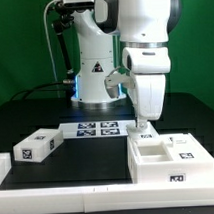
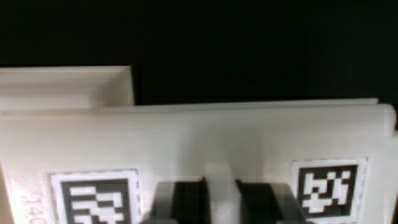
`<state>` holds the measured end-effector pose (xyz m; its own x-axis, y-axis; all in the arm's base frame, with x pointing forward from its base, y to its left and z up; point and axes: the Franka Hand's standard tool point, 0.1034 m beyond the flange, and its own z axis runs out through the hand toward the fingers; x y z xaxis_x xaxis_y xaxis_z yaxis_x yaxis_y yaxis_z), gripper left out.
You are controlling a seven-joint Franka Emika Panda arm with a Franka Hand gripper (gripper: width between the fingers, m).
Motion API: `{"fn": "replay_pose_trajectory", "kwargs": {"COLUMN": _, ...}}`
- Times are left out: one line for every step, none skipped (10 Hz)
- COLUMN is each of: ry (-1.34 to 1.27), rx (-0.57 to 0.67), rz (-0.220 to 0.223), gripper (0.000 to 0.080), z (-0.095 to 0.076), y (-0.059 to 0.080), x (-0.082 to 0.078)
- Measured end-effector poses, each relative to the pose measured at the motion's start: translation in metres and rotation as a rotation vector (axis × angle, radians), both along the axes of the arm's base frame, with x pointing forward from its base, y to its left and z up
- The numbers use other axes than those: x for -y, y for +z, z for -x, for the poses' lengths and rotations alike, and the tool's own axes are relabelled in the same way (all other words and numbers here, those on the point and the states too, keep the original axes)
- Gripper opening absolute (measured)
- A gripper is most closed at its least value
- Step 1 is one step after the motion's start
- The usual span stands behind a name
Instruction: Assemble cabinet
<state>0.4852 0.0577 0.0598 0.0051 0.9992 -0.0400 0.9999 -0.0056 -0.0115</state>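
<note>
Only in the exterior view is the whole layout given. The body is set on the black table toward the exterior view's right. The block is placed well apart at the left, and the marker board is seen between them, farther back. The gripper is seen at the body's far left corner.

In the wrist view the fingers are shown. They are held close together, with a thin pale strip clamped between them. They are flanked by two tags on a white panel.

The body is laid with its open compartments facing up, its long axis running from the exterior view's left to its right. The block is angled from near left to far right.

Square black-and-white patterns are carried by the tags, and a triangular label is fixed to the arm's base. No writing can be read.
</note>
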Motion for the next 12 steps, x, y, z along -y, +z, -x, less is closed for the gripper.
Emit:
{"fn": "replay_pose_trajectory", "kwargs": {"ry": -0.002, "rx": 0.001, "rz": 0.0, "gripper": 0.0068, "z": -0.001, "y": 0.0, "x": 0.001}}
{"fn": "replay_pose_trajectory", "kwargs": {"ry": -0.001, "rx": 0.001, "rz": 0.0, "gripper": 0.0068, "z": 0.0, "y": 0.0, "x": 0.0}}
{"fn": "replay_pose_trajectory", "kwargs": {"ry": -0.001, "rx": 0.001, "rz": 0.0, "gripper": 0.0068, "z": -0.001, "y": 0.0, "x": 0.0}}
{"fn": "replay_pose_trajectory", "kwargs": {"ry": -0.002, "rx": 0.001, "rz": 0.0, "gripper": 0.0069, "z": -0.001, "y": 0.0, "x": 0.0}}
{"fn": "replay_pose_trajectory", "kwargs": {"ry": -0.002, "rx": 0.001, "rz": 0.0, "gripper": 0.0069, "z": -0.001, "y": 0.0, "x": 0.0}}
{"fn": "replay_pose_trajectory", "kwargs": {"ry": -0.002, "rx": 0.001, "rz": 0.0, "gripper": 0.0068, "z": -0.001, "y": 0.0, "x": 0.0}}
{"fn": "replay_pose_trajectory", "kwargs": {"ry": -0.003, "rx": 0.002, "rz": -0.001, "gripper": 0.0068, "z": -0.002, "y": 0.0, "x": 0.0}}
{"fn": "replay_pose_trajectory", "kwargs": {"ry": -0.006, "rx": 0.012, "rz": -0.004, "gripper": 0.0068, "z": -0.012, "y": 0.001, "x": 0.0}}
{"fn": "replay_pose_trajectory", "kwargs": {"ry": -0.01, "rx": 0.021, "rz": -0.007, "gripper": 0.0069, "z": -0.021, "y": 0.001, "x": 0.0}}
{"fn": "replay_pose_trajectory", "kwargs": {"ry": -0.011, "rx": 0.03, "rz": -0.01, "gripper": 0.0069, "z": -0.03, "y": 0.002, "x": 0.0}}
{"fn": "replay_pose_trajectory", "kwargs": {"ry": -0.013, "rx": 0.036, "rz": -0.011, "gripper": 0.0069, "z": -0.037, "y": 0.002, "x": 0.0}}
{"fn": "replay_pose_trajectory", "kwargs": {"ry": -0.013, "rx": 0.04, "rz": -0.012, "gripper": 0.0069, "z": -0.047, "y": 0.002, "x": 0.0}}
